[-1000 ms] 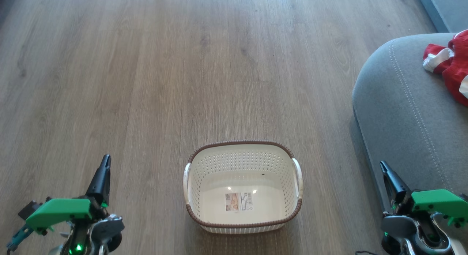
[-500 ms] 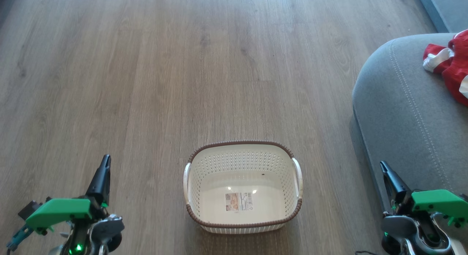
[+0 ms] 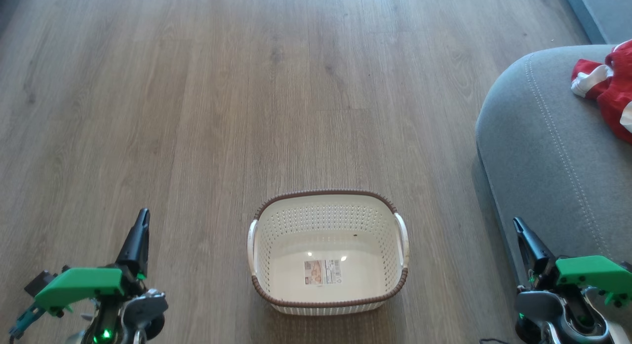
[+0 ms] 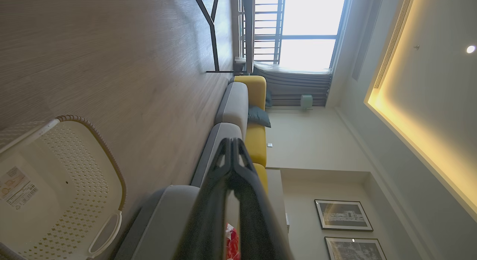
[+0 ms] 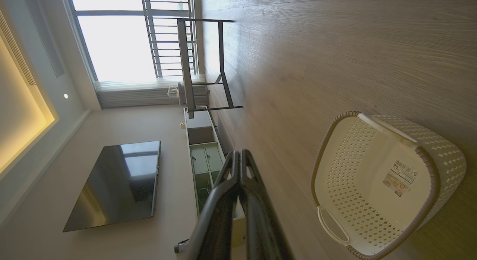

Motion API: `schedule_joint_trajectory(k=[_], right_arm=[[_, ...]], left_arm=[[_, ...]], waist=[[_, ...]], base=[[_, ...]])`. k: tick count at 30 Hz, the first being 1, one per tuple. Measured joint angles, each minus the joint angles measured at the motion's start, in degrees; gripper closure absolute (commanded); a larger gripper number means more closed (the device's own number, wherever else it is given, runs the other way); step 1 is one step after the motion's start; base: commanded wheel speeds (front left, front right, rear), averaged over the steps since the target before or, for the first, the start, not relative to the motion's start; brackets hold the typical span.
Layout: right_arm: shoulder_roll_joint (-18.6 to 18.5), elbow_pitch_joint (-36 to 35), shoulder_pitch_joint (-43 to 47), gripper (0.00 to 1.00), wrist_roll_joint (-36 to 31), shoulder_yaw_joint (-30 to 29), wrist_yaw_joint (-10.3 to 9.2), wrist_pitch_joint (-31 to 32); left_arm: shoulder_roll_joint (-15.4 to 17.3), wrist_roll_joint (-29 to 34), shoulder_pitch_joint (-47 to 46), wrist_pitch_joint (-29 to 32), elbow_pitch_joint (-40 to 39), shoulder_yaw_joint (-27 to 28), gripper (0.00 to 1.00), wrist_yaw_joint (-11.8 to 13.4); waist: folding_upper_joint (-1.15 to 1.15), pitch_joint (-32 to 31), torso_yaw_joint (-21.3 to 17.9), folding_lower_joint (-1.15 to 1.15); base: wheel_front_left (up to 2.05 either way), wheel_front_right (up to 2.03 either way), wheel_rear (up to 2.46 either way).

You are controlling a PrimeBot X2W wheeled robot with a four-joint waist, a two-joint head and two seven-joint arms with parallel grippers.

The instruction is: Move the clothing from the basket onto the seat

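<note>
The cream basket [image 3: 328, 294] stands on the wood floor in the lower middle of the head view, holding nothing but the label on its floor; it also appears as the basket [image 4: 74, 148] and the basket [image 5: 337, 152] in the wrist views. Red and white clothing [image 3: 608, 90] lies on the grey seat [image 3: 548, 151] at the right edge. A red scrap of clothing [image 4: 233, 242] peeks past my left fingers. My left gripper [image 3: 142, 216] is shut and holds nothing, left of the basket. My right gripper [image 3: 516, 221] is shut too, beside the seat's rounded edge.
Wood floor [image 3: 247, 87] stretches ahead of the basket. The left wrist view shows a grey and yellow sofa [image 4: 238, 107], a dark-legged table [image 4: 223, 32] and a bright window. The right wrist view shows a television [image 5: 119, 181] above a low cabinet [image 5: 203, 155].
</note>
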Motion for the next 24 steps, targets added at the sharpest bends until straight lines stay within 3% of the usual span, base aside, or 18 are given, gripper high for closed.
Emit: schedule_joint_trajectory(k=[24], right_arm=[[0.0, 0.0, 0.0, 1.0, 0.0, 0.0, 0.0, 0.1]], left_arm=[[0.0, 0.0, 0.0, 0.0, 0.0, 0.0, 1.0, 0.0]], waist=[[0.0, 0.0, 0.0, 0.0]], base=[[0.0, 0.0, 0.0]])
